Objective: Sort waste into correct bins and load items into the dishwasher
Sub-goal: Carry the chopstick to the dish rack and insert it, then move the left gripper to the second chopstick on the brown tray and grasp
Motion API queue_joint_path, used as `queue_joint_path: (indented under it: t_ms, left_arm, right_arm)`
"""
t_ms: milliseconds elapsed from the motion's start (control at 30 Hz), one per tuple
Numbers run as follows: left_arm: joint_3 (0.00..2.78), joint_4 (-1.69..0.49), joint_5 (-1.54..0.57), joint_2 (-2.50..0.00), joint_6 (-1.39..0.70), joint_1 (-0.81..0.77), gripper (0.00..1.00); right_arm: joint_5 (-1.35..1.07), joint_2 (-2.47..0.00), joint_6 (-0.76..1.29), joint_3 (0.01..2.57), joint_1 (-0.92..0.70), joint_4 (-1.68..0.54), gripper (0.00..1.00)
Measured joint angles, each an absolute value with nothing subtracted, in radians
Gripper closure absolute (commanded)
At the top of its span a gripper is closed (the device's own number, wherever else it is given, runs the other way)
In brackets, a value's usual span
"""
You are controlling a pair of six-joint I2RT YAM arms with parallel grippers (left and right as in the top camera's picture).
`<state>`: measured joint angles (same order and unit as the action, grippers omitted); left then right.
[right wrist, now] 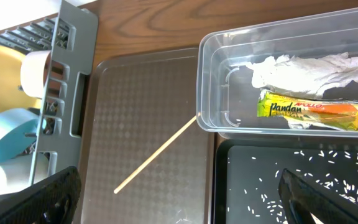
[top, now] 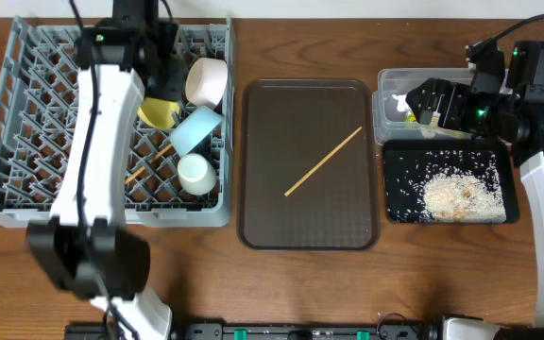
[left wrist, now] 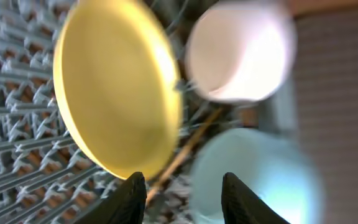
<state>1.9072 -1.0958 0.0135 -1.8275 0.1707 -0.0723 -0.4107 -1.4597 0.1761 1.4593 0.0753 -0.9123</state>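
The grey dish rack (top: 26, 123) fills the table's left end. The brown serving tray (top: 281, 123) lies mid-table. At the right end sits the black tray (top: 404, 212), with the clear tub (top: 386, 113) just behind it.

Your left gripper (left wrist: 182, 199) hangs over the rack's right side, jaws apart and empty, beside the yellow plate (left wrist: 114, 87), which stands on edge. Your right gripper (top: 433, 102) hovers over the tub, jaws wide and empty.

Along the rack's right edge are the white bowl (top: 206, 81), light blue bowl (top: 195, 129) and cream cup (top: 196, 173). One chopstick (left wrist: 188, 146) lies in the rack; another chopstick (top: 324, 161) slants across the serving tray. The crumpled paper (right wrist: 309, 67) and snack wrapper (right wrist: 316, 109) lie in the tub, and rice scraps (top: 456, 196) in the black tray.
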Motion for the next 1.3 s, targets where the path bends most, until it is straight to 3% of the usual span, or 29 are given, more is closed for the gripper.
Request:
queue_joint_path:
  t_ms: [267, 767, 1300]
  left_arm:
    - [1.929, -1.097, -0.118, -1.774, 0.096, -0.314, 0.60]
    - [1.855, -1.011, -0.159, -2.169, 0.163, -0.641, 0.58]
    - [1.849, -0.847, -0.092, -2.270, 0.213, -0.711, 0.57]
  right_arm:
    - [-0.411, -1.460, 0.176, 1.459, 0.075, -0.912, 0.01]
    - [-0.411, -1.460, 0.176, 1.459, 0.075, -0.912, 0.01]
    - [-0.411, -1.460, 0.176, 1.459, 0.075, -0.912, 0.01]
